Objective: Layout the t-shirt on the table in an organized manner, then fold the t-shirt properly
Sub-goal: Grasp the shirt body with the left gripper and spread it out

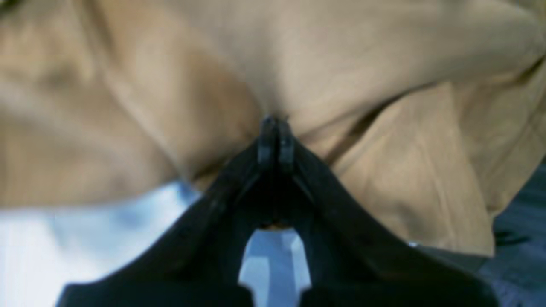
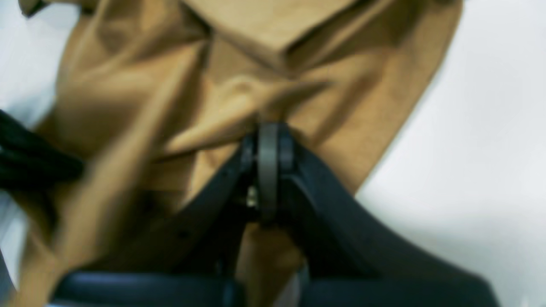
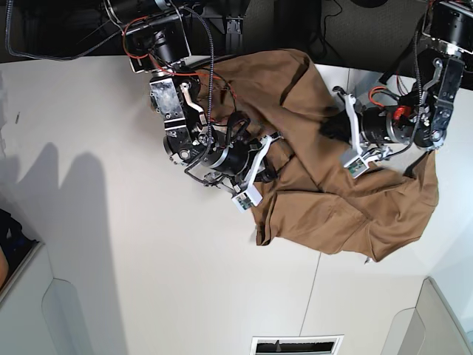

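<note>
The tan-brown t-shirt (image 3: 332,200) lies crumpled across the white table (image 3: 133,244), with a fold raised toward the back edge. My left gripper (image 1: 276,121) is shut on a pinch of the t-shirt (image 1: 298,55); in the base view it (image 3: 329,127) is at the shirt's upper right. My right gripper (image 2: 268,128) is shut on a bunched fold of the t-shirt (image 2: 256,76); in the base view it (image 3: 272,157) is at the shirt's left side. The white tag is hidden.
Dark cables and arm bases (image 3: 159,29) stand along the table's back edge. Thin seams (image 3: 314,285) cross the tabletop in front of the shirt. A vent slot (image 3: 295,345) sits at the front edge. The right arm's body (image 3: 185,111) lies left of the shirt.
</note>
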Available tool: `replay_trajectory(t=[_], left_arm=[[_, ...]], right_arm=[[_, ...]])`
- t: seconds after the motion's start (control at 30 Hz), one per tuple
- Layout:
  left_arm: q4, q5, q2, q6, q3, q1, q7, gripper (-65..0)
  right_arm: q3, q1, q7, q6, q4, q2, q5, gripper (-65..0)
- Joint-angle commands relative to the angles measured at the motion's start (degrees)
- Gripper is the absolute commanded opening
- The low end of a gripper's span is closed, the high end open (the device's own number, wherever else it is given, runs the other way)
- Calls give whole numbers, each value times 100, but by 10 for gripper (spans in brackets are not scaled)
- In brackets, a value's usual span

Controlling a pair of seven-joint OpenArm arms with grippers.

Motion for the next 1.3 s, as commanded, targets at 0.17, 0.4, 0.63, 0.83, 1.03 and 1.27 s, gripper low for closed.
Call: replay_trajectory(t=[0.17, 0.4, 0.63, 0.83, 1.03, 1.27], left_arm=[[435, -144, -444, -15, -450, 577, -66, -645], [435, -315, -457, -20, -1213, 1001, -59, -645], [452, -940, -457, -192, -2057, 1008, 129, -645], [452, -1078, -455, -195, -2579, 1010, 149, -645], [452, -1773, -435, -224, -2776, 977, 116, -645], [437, -885, -129, -224, -2734, 396, -546, -645]], right_arm=[[13, 166, -105, -378, 20, 223, -330, -650], [116, 155, -105, -385, 22, 393, -319, -650], [192, 155, -107, -382, 50, 391, -61, -650], [192, 149, -195, -382, 487, 389, 116, -650], [190, 149, -372, -380, 1427, 192, 586, -650], [90, 120, -426, -258, 1307, -127, 551, -650]])
